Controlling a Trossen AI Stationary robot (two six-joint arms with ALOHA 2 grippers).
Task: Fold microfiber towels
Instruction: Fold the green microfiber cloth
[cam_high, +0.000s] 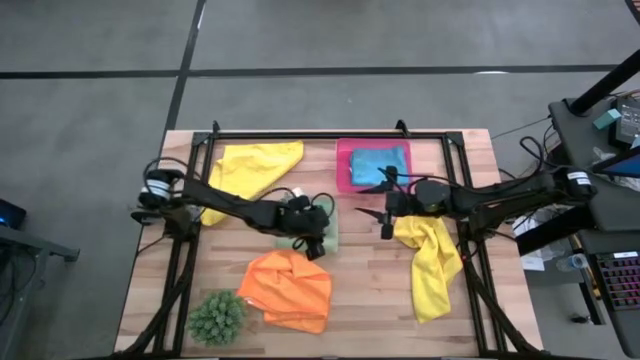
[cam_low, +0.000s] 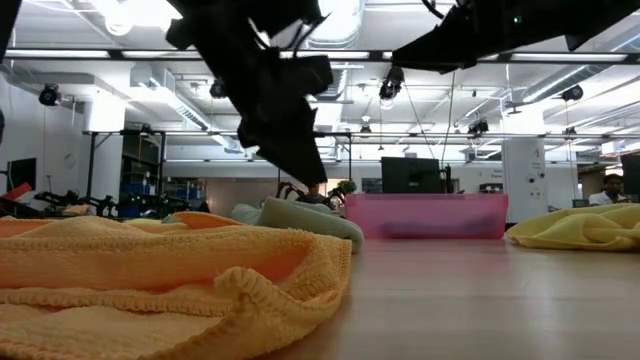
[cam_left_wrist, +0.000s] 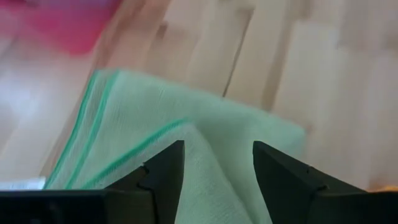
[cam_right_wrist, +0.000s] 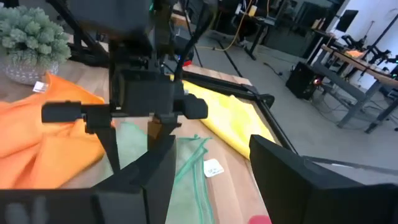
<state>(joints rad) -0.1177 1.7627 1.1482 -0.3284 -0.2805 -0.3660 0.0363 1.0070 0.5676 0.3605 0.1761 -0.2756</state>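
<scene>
Orange towel (cam_low: 150, 270) lies rumpled up front, and beside it the left hand (cam_left_wrist: 217, 165) hangs released over the folded green towel (cam_high: 322, 238) — one looks folded, orange and two yellows seemingly left.

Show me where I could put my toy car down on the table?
Bare wood lies between the orange towel and the right yellow towel, and between the left yellow towel and pink tray. The middle is crowded by both grippers and the green towel.
</scene>
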